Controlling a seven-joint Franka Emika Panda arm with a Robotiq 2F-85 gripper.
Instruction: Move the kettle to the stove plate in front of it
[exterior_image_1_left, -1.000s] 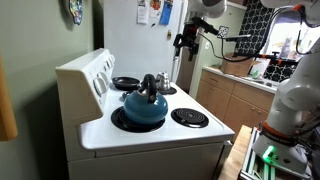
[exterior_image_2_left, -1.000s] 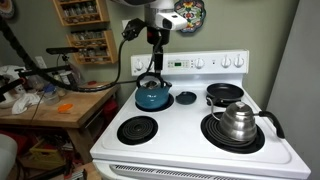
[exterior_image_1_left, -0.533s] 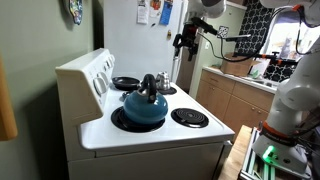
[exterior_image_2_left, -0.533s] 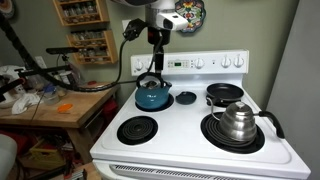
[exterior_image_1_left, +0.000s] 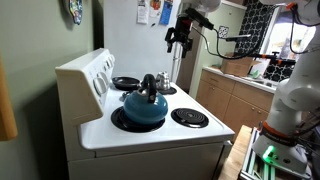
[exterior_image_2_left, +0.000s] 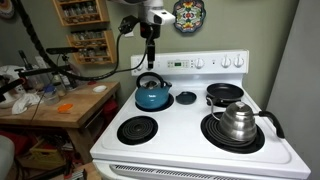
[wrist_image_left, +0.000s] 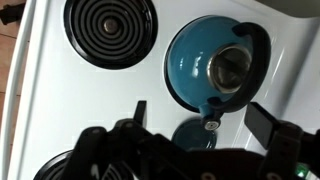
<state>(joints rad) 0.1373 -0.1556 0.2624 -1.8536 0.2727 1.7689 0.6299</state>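
A blue kettle (exterior_image_2_left: 153, 94) stands on the back burner of the white stove (exterior_image_2_left: 190, 140); it also shows in an exterior view (exterior_image_1_left: 145, 105) and in the wrist view (wrist_image_left: 215, 65). The bare coil plate in front of it (exterior_image_2_left: 138, 129) is empty and shows in an exterior view (exterior_image_1_left: 190, 117) and in the wrist view (wrist_image_left: 110, 28). My gripper (exterior_image_2_left: 150, 34) hangs high above the kettle, open and empty, in both exterior views (exterior_image_1_left: 178, 40). In the wrist view its two fingers (wrist_image_left: 200, 118) frame the kettle's spout side.
A silver kettle (exterior_image_2_left: 238, 121) sits on the large front burner. A black pan (exterior_image_2_left: 224, 94) is on the back burner beside it. A small dark round disc (exterior_image_2_left: 186, 97) lies mid-stove. A wooden counter (exterior_image_2_left: 60, 105) with clutter adjoins the stove.
The gripper has shifted slightly sideways and a little higher above the stove. The kettle has not moved.
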